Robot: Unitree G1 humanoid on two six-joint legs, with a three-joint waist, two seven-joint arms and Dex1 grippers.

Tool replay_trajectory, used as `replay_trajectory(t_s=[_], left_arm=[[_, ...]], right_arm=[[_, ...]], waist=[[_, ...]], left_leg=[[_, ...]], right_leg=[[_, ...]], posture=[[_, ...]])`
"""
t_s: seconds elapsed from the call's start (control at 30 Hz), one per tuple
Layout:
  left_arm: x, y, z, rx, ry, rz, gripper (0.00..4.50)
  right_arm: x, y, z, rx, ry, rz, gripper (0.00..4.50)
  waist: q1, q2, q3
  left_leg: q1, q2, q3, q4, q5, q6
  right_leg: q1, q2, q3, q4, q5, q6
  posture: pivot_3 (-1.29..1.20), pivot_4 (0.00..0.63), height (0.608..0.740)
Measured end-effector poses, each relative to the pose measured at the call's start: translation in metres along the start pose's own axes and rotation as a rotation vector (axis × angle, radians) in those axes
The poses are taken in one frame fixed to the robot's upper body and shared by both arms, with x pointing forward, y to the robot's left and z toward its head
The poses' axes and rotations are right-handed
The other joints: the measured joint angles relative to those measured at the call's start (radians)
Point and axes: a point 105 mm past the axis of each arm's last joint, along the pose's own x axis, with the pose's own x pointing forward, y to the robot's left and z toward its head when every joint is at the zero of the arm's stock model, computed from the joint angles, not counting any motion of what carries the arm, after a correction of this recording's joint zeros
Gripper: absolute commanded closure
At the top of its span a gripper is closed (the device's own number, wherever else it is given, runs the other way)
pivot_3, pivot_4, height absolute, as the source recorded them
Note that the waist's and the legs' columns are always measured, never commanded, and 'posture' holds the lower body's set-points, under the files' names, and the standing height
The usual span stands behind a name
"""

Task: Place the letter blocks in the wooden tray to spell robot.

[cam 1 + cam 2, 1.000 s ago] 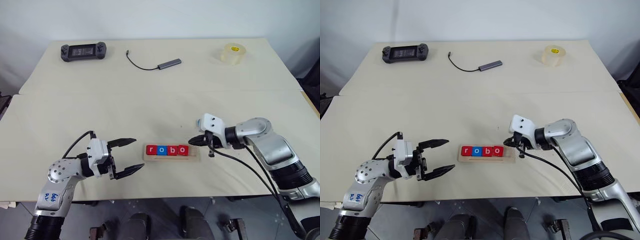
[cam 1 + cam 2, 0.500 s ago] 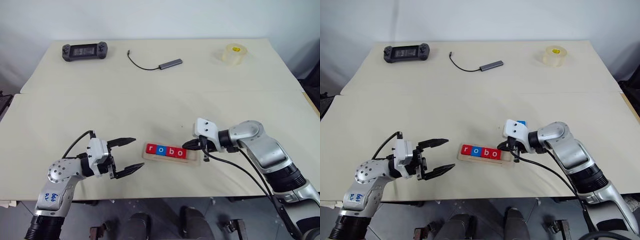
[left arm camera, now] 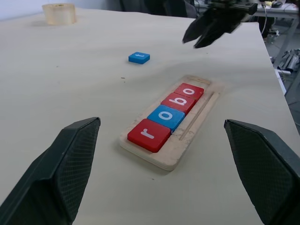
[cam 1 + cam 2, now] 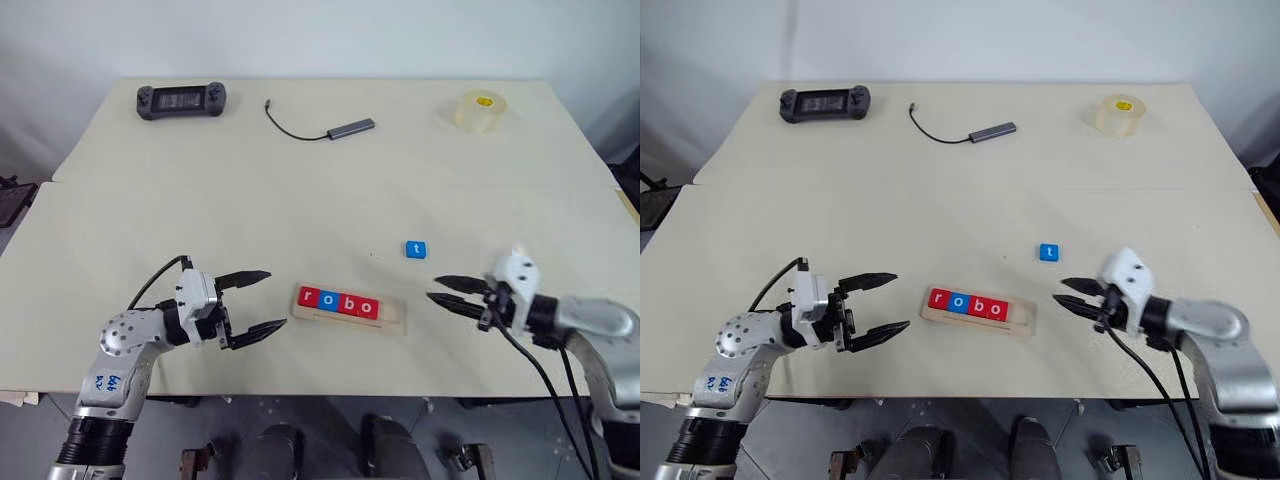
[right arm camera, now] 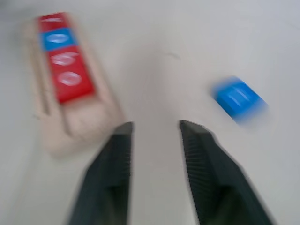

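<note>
Wooden tray (image 4: 350, 308), lower centre, holds r-o-b-o; blue t block (image 4: 416, 249) loose on table (image 4: 300, 190) right of centre; both hands, left hand (image 4: 252, 305), right hand (image 4: 447, 297), open, empty; risk: a skewed pinch flips the flat tile or nudges the tray.

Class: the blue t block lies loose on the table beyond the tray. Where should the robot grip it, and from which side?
Grip the blue t block across two opposite side edges, coming down from above. It lies flat and thin on the table, apart from the wooden tray, so probably only its edges offer purchase.
</note>
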Motion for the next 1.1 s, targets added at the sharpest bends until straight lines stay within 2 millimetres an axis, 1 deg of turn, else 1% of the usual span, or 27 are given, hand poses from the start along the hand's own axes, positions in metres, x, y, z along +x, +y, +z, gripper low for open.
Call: replay_trajectory(t_s=[0.07, 0.17, 0.2, 0.27, 0.33, 0.4, 0.5, 0.6, 0.77, 0.83, 0.9, 0.97, 1.03, 1.1], left_arm=[[0.0, 0.002, -0.001, -0.006, 0.0, -0.005, 0.0], [0.003, 0.005, 0.001, 0.0, -0.005, -0.021, 0.0], [0.003, 0.005, 0.001, 0.001, -0.006, -0.029, 0.0], [0.003, 0.008, 0.0, -0.006, -0.004, -0.039, 0.0], [0.004, 0.009, 0.001, -0.011, -0.005, -0.046, 0.0], [0.004, 0.01, 0.002, -0.015, -0.006, -0.044, 0.0], [0.004, 0.012, 0.002, -0.021, -0.005, -0.038, 0.0], [0.004, 0.013, 0.002, -0.02, -0.007, -0.034, 0.0], [0.003, 0.009, 0.0, -0.022, -0.006, -0.03, 0.0], [0.003, 0.008, 0.0, -0.022, -0.006, -0.024, 0.0], [0.001, 0.005, -0.002, -0.029, -0.002, -0.011, 0.0], [0.0, 0.003, -0.003, -0.029, 0.0, -0.003, 0.0], [-0.001, -0.001, -0.001, -0.023, 0.0, 0.007, 0.0], [-0.002, -0.002, 0.0, -0.017, -0.001, 0.015, 0.0]], right_arm=[[-0.019, -0.006, -0.014, 0.037, -0.007, -0.123, 1.2], [-0.04, -0.007, -0.031, 0.064, -0.001, -0.243, 0.17], [-0.044, -0.007, -0.034, 0.069, -0.005, -0.275, 0.06], [-0.049, -0.006, -0.039, 0.075, -0.017, -0.322, 0.06], [-0.05, -0.007, -0.038, 0.068, -0.027, -0.342, 0.06], [-0.046, -0.009, -0.035, 0.063, -0.041, -0.348, 0.06], [-0.026, -0.011, -0.021, 0.072, -0.074, -0.313, 0.06], [-0.001, -0.013, 0.002, 0.08, -0.099, -0.264, 0.06], [0.053, -0.011, 0.032, 0.146, -0.037, -0.189, 0.06], [0.068, -0.011, 0.039, 0.174, -0.019, -0.188, 0.06], [0.084, -0.013, 0.043, 0.215, 0.009, -0.213, 0.06], [0.095, -0.017, 0.041, 0.241, 0.031, -0.264, 0.06], [0.111, -0.022, 0.035, 0.273, 0.074, -0.361, 0.06], [0.118, -0.021, 0.029, 0.293, 0.103, -0.401, 0.06]], waist=[[-0.002, 0.0, 0.0], [-0.006, 0.0, 0.0], [-0.008, 0.001, 0.0], [-0.011, 0.001, -0.001], [-0.016, 0.001, -0.001], [-0.018, 0.001, -0.001], [-0.027, 0.001, -0.001], [-0.029, 0.001, -0.001], [-0.029, 0.001, -0.001], [-0.027, 0.001, -0.001], [-0.026, 0.001, -0.001], [-0.026, 0.001, -0.001], [-0.03, 0.001, -0.001], [-0.029, 0.001, -0.001]], left_leg=[[0.004, 0.0, 0.001, 0.0, 0.0, 0.0], [0.006, 0.001, 0.001, 0.0, 0.0, 0.0], [0.007, 0.001, 0.001, 0.0, 0.0, 0.0], [0.008, 0.001, 0.002, 0.0, 0.0, 0.0], [0.008, 0.001, 0.002, 0.0, 0.0, 0.0], [0.009, 0.002, 0.002, 0.0, 0.0, 0.0], [0.008, 0.002, 0.002, 0.0, 0.0, -0.001], [0.008, 0.002, 0.001, 0.0, 0.001, -0.001], [0.006, 0.002, 0.0, 0.0, 0.001, -0.001], [0.005, 0.002, -0.002, 0.0, 0.001, -0.001], [0.003, 0.001, -0.003, 0.0, 0.001, -0.001], [0.003, 0.001, -0.002, -0.001, 0.0, -0.001], [0.003, 0.0, -0.002, -0.001, 0.0, -0.001], [0.002, 0.0, -0.002, -0.001, 0.0, -0.001]], right_leg=[[0.003, 0.0, 0.001, -0.001, 0.0, 0.0], [0.004, 0.001, 0.002, -0.002, 0.0, 0.0], [0.005, 0.001, 0.002, -0.002, 0.0, 0.0], [0.005, 0.002, 0.003, -0.002, 0.0, 0.0], [0.005, 0.002, 0.004, -0.001, 0.0, 0.0], [0.006, 0.002, 0.003, -0.001, 0.0, 0.0], [0.005, 0.001, 0.003, -0.001, 0.0, 0.0], [0.005, 0.001, 0.003, -0.002, 0.0, 0.0], [0.003, 0.0, 0.002, -0.002, 0.0, 0.0], [0.003, 0.0, 0.002, -0.001, 0.0, -0.001], [0.003, 0.0, 0.001, 0.0, 0.0, -0.001], [0.002, 0.0, 0.0, 0.0, 0.0, -0.001], [0.001, 0.0, 0.001, 0.001, 0.0, -0.001], [-0.002, 0.0, 0.001, 0.004, 0.0, -0.001]], posture=[[0.0, 0.15, 0.74], [0.0, 0.15, 0.74], [0.0, 0.15, 0.74], [0.0, 0.15, 0.74], [0.0, 0.15, 0.74], [0.0, 0.15, 0.74], [0.0, 0.15, 0.74], [0.0, 0.15, 0.74], [0.0, 0.15, 0.74], [0.0, 0.15, 0.74], [0.0, 0.15, 0.74], [0.0, 0.15, 0.74], [0.0, 0.15, 0.74], [0.0, 0.15, 0.74]])
